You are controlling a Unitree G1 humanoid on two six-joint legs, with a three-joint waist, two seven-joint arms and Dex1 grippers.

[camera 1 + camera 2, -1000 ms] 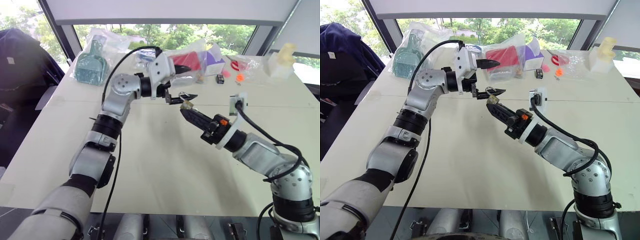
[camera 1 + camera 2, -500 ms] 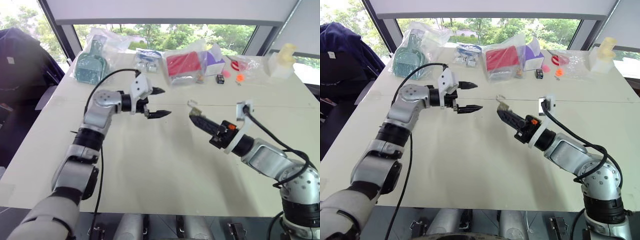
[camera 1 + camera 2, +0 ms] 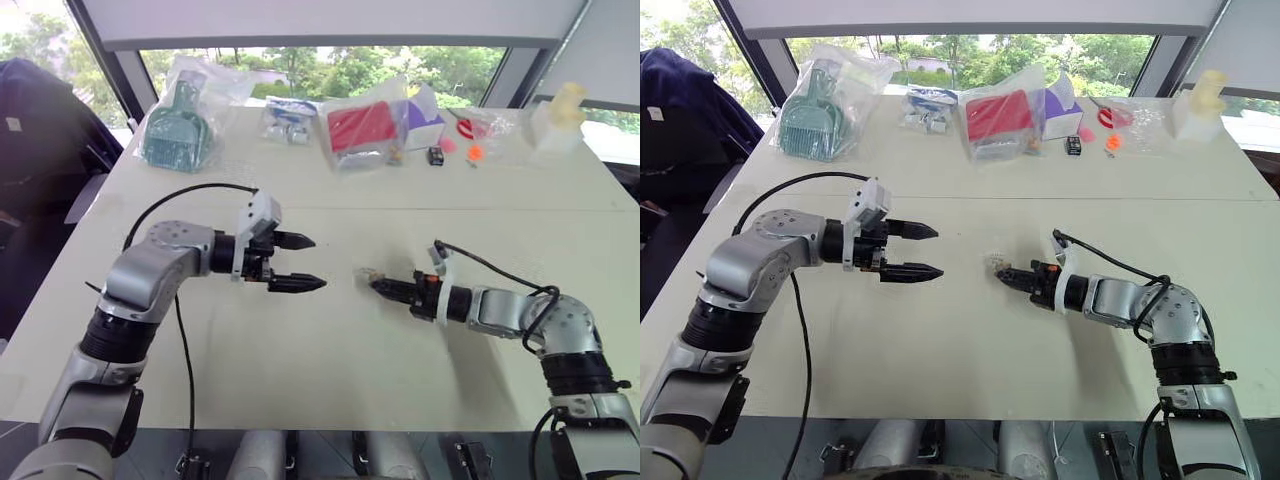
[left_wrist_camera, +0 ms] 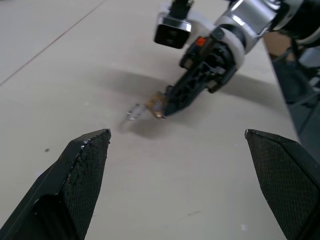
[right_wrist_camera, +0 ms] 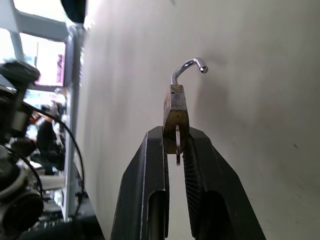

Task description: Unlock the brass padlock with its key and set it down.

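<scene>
The brass padlock [image 5: 176,105] is a tiny golden block whose silver shackle [image 5: 187,67] is swung open. My right gripper [image 5: 175,132] is shut on its lower end and holds it low over the pale table [image 3: 320,350], near the middle. It does not touch the surface. A thin silver piece, the key [image 5: 178,148] as it seems, sticks out of the padlock's base between the fingers. In the head views the padlock [image 3: 368,272] sits at the tip of my right gripper [image 3: 382,287]. My left gripper [image 3: 292,262] hovers open and empty a hand's width to its left, pointing at it.
Along the table's far edge lie a bagged green scoop [image 3: 180,125], a bagged red item [image 3: 365,125], a purple box [image 3: 430,115], a small black box [image 3: 436,155] and a pale yellow object [image 3: 560,108]. A dark chair [image 3: 40,130] stands off the left side.
Both arms have come down. My left gripper drew away from the padlock to the left, staying open. My right gripper carried the padlock down to just above the table.
</scene>
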